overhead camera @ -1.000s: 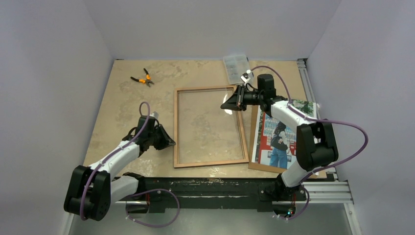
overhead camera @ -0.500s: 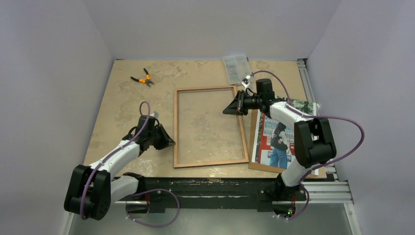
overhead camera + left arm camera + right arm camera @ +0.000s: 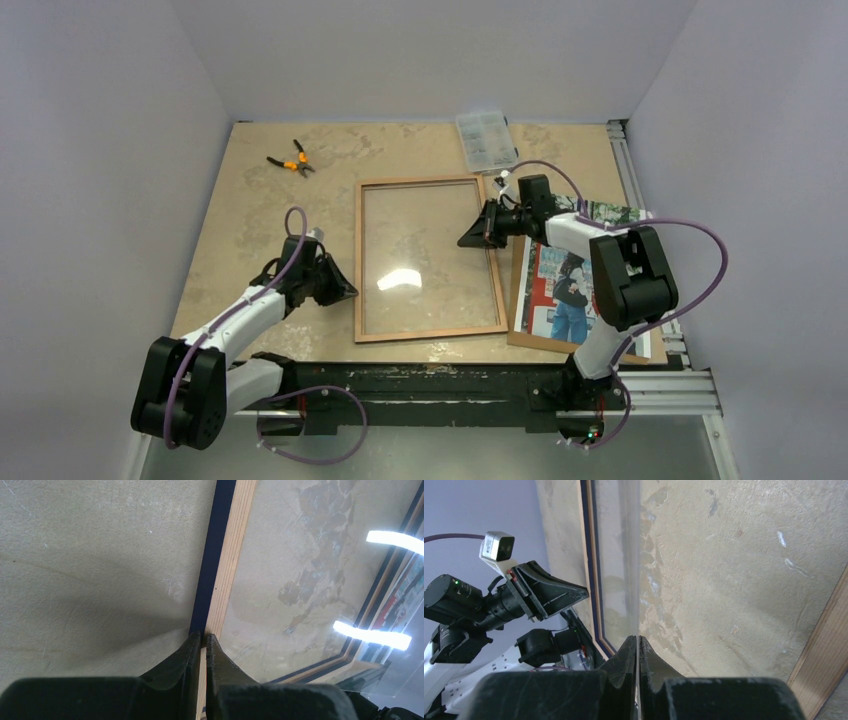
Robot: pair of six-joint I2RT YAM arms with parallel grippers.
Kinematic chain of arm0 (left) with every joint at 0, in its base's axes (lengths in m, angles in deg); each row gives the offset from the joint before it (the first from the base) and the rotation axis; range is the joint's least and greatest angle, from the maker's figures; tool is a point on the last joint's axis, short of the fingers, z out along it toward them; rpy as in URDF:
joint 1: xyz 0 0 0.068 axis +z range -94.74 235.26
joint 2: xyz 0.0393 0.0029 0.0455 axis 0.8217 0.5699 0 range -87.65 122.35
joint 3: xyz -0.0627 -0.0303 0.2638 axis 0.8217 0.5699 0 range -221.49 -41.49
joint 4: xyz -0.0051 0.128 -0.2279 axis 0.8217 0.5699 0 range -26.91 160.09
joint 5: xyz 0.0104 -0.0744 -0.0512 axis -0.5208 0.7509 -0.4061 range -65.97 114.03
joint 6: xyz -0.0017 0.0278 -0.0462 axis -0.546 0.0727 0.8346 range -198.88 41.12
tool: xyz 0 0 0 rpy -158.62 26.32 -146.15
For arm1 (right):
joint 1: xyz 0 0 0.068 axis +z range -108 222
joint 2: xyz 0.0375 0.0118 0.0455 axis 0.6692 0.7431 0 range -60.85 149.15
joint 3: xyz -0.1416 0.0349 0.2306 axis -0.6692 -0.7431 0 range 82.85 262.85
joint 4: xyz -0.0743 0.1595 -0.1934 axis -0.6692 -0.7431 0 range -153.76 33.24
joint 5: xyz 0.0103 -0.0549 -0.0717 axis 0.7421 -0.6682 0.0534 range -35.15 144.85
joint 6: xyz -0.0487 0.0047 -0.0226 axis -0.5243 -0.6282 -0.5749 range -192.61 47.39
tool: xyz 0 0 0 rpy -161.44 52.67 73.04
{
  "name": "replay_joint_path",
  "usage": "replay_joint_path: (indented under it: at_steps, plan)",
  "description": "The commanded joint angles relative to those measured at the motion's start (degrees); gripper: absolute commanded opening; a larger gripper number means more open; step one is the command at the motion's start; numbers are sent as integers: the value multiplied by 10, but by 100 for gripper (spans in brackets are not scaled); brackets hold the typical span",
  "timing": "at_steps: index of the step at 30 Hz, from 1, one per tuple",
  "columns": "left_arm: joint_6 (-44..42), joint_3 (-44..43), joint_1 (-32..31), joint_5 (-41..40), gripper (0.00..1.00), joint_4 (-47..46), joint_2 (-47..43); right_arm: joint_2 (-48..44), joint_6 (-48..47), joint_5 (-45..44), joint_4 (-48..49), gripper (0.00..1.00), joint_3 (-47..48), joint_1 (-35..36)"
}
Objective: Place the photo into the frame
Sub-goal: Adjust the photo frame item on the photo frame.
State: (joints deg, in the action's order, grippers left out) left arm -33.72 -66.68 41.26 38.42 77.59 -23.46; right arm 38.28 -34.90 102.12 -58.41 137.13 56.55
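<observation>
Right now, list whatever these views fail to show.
- Top view: the right arm covers the far and right parts of the photo.
- Top view: the clear box is too small to show its contents.
- Right wrist view: the clear pane is edge-on in the right gripper; whether it sits in the frame is unclear.
- Left wrist view: the left gripper hides the rail under its fingers.

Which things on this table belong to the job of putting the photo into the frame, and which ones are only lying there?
For the job: the frame, braced by the left gripper; its clear pane, pinched by the right gripper; the photo; probably the brown board under it.
Lying about: the orange pliers; the clear plastic box.
</observation>
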Motion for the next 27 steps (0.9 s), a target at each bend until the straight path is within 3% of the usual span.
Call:
replay_joint_path:
  at_steps: [1,11,22,27]
  plan:
    - [-18,-12,-2,-16,6,10,5,2,-9,11,31,2,-4,9]
    - [-19,-14,-2,-15,5,11,10,-4,-13,-4,17,20,2,9]
    - [-21,-14,-2,-12,5,9,13,-35,-38,-65,-50,76,12,10]
    - [-22,-15,-2,-12,4,9,16,-38,-48,-87,-72,88,20,11]
